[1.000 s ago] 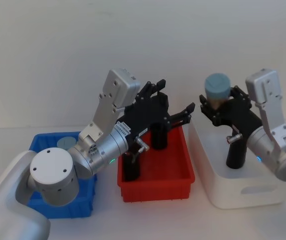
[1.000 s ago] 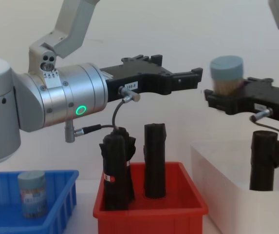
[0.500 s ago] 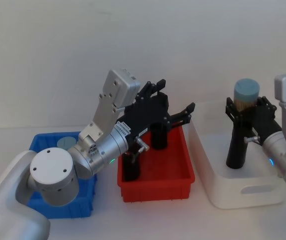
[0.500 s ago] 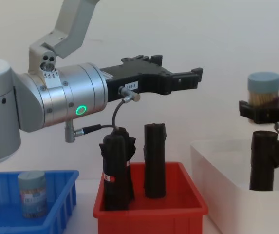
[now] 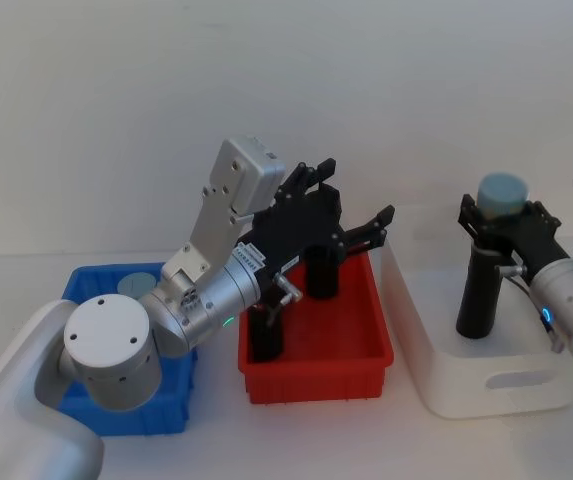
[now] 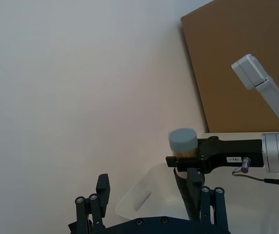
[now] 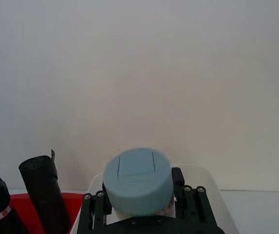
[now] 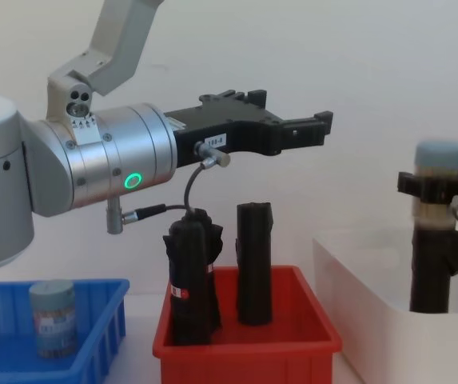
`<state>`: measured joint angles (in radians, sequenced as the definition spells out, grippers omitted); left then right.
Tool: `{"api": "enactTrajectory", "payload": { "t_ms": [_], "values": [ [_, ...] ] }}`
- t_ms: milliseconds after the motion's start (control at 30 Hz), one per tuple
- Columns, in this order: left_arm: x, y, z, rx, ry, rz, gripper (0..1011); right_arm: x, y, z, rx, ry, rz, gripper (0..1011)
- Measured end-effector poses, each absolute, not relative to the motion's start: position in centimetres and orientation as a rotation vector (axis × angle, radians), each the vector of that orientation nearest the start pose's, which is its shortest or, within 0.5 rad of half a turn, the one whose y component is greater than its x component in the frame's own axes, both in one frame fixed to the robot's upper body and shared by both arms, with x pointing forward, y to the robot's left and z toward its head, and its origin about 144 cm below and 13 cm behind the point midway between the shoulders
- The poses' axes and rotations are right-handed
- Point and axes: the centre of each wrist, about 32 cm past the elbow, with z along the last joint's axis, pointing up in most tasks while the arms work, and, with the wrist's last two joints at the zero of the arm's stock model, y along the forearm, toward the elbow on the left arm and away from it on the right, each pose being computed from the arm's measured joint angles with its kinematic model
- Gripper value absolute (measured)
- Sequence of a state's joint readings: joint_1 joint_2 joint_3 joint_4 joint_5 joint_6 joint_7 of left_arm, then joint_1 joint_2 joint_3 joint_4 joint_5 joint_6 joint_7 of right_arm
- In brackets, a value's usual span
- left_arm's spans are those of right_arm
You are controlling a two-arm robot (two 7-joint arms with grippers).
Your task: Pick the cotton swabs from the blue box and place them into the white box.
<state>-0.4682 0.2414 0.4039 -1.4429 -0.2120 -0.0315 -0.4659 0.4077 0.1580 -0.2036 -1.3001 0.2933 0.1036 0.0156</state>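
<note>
Nearest, at the lower left of the head view, the blue box holds one swab tub upright. Past it, mid-frame, the left tool hangs over the red bin and its black rolls, fingers apart and holding nothing. Farther right, the right tool is clamped on another tub above the white box, just over a black roll standing inside. The placing step looks to be in hand: next calls for lowering onto that roll, then letting go.
</note>
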Motion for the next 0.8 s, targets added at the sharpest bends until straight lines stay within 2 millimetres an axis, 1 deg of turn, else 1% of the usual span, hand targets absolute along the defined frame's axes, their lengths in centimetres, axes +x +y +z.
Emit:
{"api": "enactTrajectory", "payload": {
  "t_ms": [33,100,133,167,233,267,400,800],
  "values": [
    [56.01,18.44,125.48,-0.035,-0.314,0.751,1004,56.85,-22.45,120.53,0.053,0.06,-1.394,689],
    [56.01,18.44,125.48,-0.035,-0.314,0.751,1004,56.97,-22.4,120.61,0.063,0.072,-1.391,769],
    [56.01,18.44,125.48,-0.035,-0.314,0.751,1004,57.0,-22.4,120.63,0.066,0.075,-1.39,787],
    [56.01,18.44,125.48,-0.035,-0.314,0.751,1004,57.07,-22.39,120.68,0.072,0.081,-1.389,839],
    [56.01,18.44,125.48,-0.035,-0.314,0.751,1004,57.13,-22.37,120.72,0.077,0.087,-1.387,869],
    [56.01,18.44,125.48,-0.035,-0.314,0.751,1004,57.16,-22.36,120.74,0.08,0.089,-1.386,920],
    [56.01,18.44,125.48,-0.035,-0.314,0.751,1004,57.29,-22.32,120.84,0.092,0.102,-1.382,1001],
    [56.01,18.44,125.48,-0.035,-0.314,0.751,1004,57.47,-22.25,120.96,0.107,0.118,-1.376,1001]
  ]
}}
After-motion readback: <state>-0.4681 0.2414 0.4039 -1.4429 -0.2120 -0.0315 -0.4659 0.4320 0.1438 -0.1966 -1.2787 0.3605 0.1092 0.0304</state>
